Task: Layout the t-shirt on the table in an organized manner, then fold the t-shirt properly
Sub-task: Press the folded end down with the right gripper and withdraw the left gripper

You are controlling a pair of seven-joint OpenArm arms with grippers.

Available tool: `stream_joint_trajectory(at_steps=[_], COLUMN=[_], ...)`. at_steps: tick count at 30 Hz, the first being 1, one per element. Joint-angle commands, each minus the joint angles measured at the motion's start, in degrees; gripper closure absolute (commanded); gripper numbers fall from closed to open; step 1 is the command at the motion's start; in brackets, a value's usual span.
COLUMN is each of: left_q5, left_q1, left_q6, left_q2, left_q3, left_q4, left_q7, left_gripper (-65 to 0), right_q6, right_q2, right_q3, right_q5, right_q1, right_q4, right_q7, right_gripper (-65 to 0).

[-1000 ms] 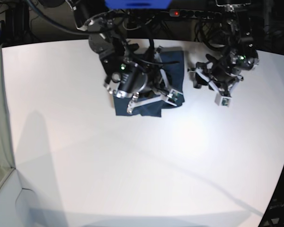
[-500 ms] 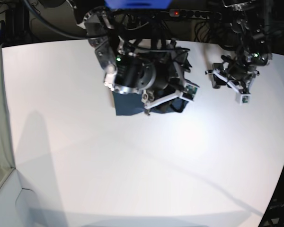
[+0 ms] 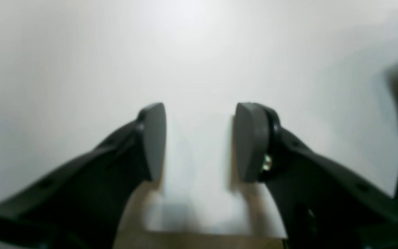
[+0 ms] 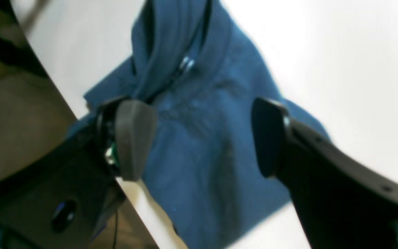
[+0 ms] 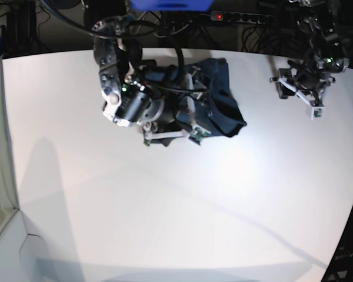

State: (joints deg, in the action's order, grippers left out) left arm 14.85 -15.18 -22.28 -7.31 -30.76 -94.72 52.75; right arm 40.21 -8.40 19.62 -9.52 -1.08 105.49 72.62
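Since the earlier frame, the right gripper (image 4: 202, 138) has let go and spread its jaws wide above the t-shirt (image 5: 220, 111), which now lies rumpled at the counter's (image 5: 165, 205) far edge. Well apart, the left gripper (image 3: 199, 141) hangs with jaws parted, empty (only bare counter beneath). Folding looks unfinished; next likely calls for regrasping an edge to flatten the bundle.

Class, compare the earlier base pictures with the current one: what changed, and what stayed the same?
The right gripper let go of the t-shirt, now open above it. The shirt stayed bunched. The left gripper drew back toward the table edge, open throughout.
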Motion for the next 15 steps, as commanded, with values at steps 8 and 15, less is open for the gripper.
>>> stream_joint_trajectory(at_steps=[8,15], left_q5=[0.66,0.66], left_q1=[-0.78,-0.78], left_q6=[-0.09,-0.09], left_q2=[-1.0,-1.08], left_q3=[-0.14,-0.14], left_q4=[-1.41,-1.41], left_q7=[-1.1,-1.1], left_gripper=[-31.7,-31.7], right_q6=[-0.21,-0.21], right_q2=[-0.6,-0.6], right_q3=[5.92,11.99], right_q5=[-1.43,-1.43], right_q1=[0.69,0.95], right_q4=[-9.98,-12.26], right_q7=[-7.08,-8.66], right_gripper=[-46.9,-46.9])
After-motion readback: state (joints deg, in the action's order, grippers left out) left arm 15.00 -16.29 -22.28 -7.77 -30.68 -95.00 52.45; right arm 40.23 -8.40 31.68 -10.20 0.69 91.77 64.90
